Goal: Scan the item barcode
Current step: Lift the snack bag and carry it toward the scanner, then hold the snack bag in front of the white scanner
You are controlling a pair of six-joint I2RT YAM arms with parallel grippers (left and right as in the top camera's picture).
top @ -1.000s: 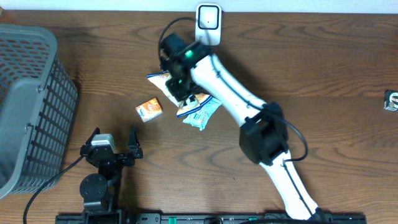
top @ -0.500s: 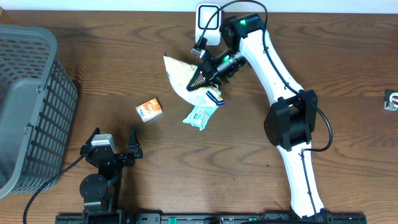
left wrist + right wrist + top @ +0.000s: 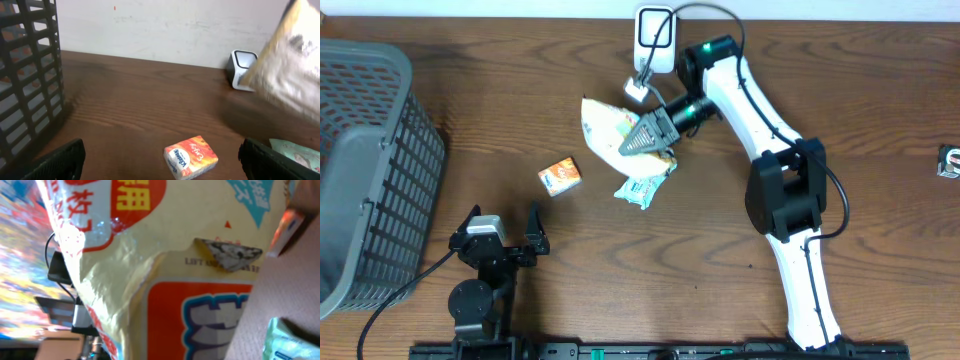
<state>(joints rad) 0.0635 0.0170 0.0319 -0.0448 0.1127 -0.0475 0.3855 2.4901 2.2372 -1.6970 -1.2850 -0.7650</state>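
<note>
Overhead, the white scanner stands at the table's far edge, and the yellow snack bag hangs just in front of it and a little to its left, lifted off the wood. The right gripper has its jaws pinched together on the bag's edge. The right wrist view shows mostly the bag's printed face, pressed close to the lens. A pale green packet lies flat beyond the bag from the scanner, and an orange box sits farther out to the scanner's front left. Farther still that way, the left gripper rests with its jaws wide apart, holding nothing. A grey basket stands far left of the scanner.
</note>
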